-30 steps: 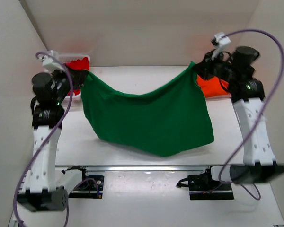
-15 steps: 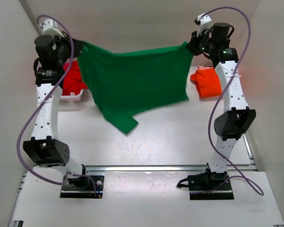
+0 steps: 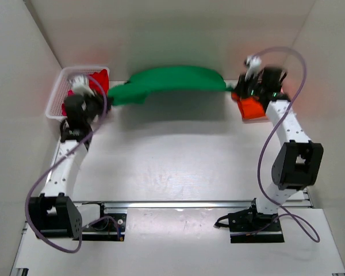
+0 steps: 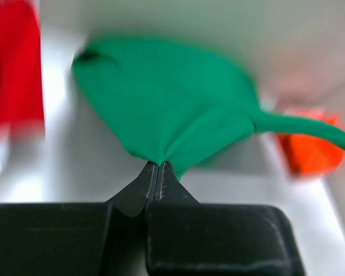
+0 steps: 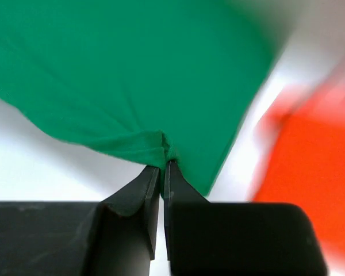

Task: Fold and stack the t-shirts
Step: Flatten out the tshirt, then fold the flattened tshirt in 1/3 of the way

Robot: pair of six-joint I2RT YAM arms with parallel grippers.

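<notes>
At the far left corner we see a white lattice basket, and a red t-shirt is bunched at its right end, partly over the rim. Just beside the basket on its right, the left gripper has its fingers pressed together on a pinch of the green t-shirt, the cloth fanning out from the tips in the left wrist view. From there the green t-shirt stretches in a shallow arc along the far side of the white table, its middle bowed toward the back wall and a soft shadow lying on the surface in front of it; the picture is blurred, and we cannot tell whether the middle touches the table. At the right end of the arc the right gripper is likewise clamped on a gathered fold of the green cloth, its fingers closed with only the fabric between them. An orange t-shirt lies on the table at the far right, just beside that gripper on its near right side and apart from the green one; it shows only as an orange blur in both wrist views.
</notes>
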